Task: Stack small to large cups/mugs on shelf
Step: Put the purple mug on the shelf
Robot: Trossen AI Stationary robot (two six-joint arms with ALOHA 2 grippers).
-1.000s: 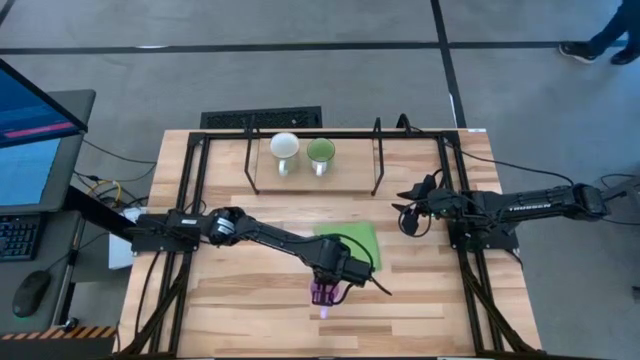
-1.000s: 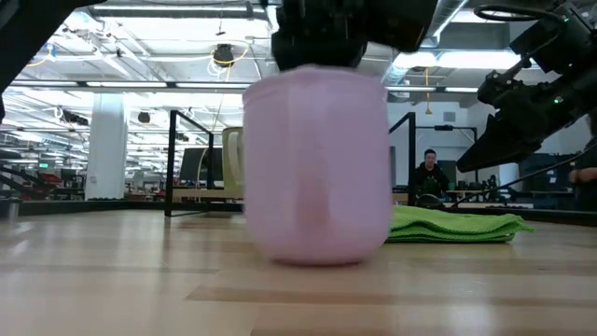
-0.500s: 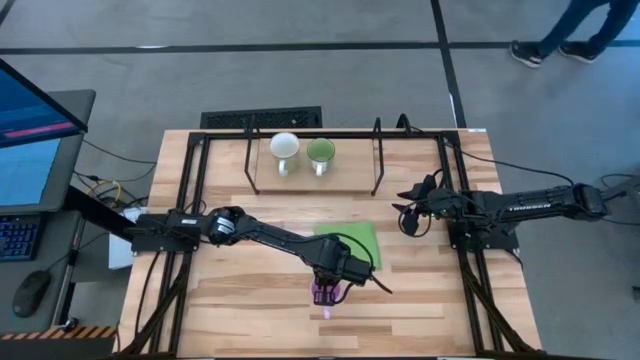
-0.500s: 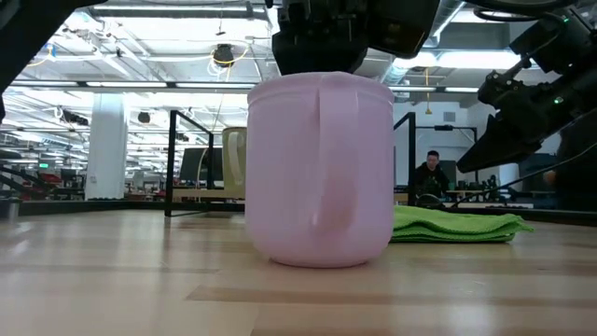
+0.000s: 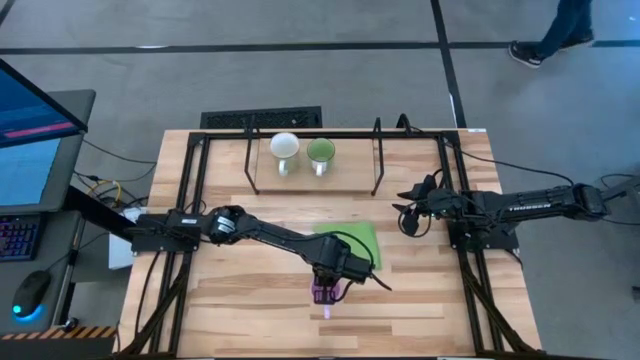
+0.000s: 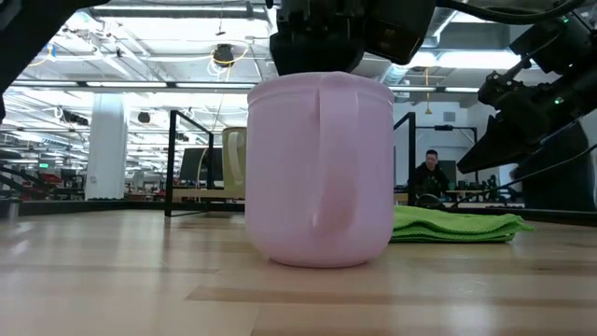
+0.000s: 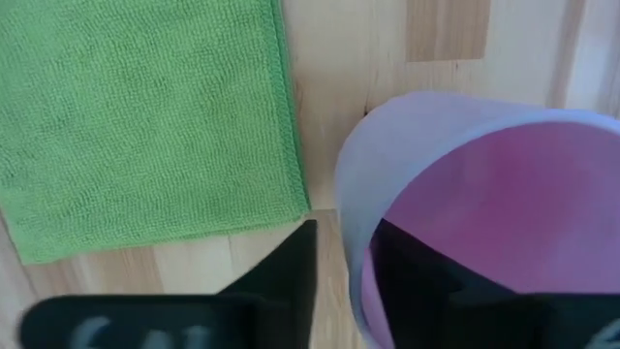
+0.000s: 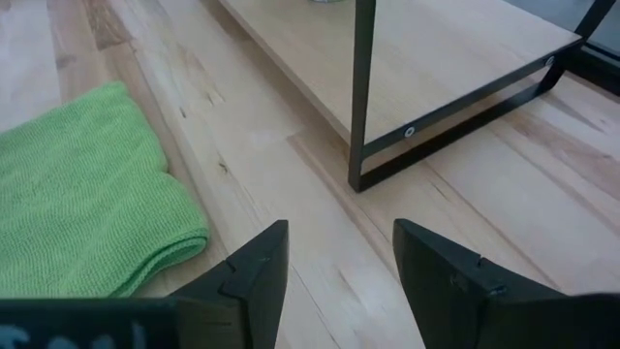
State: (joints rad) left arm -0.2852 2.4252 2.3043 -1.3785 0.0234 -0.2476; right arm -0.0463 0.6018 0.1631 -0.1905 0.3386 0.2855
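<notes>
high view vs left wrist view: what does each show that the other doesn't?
Only the high view: the white mug and green mug on the low light-wood shelf, plus the right gripper open above the slatted tabletop.

Only the left wrist view: one finger outside the light purple mug's wall, the other inside.

Both: that mug, the left gripper over it, and the flat green cloth beside it.

We see our left pincer (image 5: 327,291) reaching down near the desk's front edge, fingers slightly parted; our right pincer (image 5: 405,211) hovers open at the right.
</notes>
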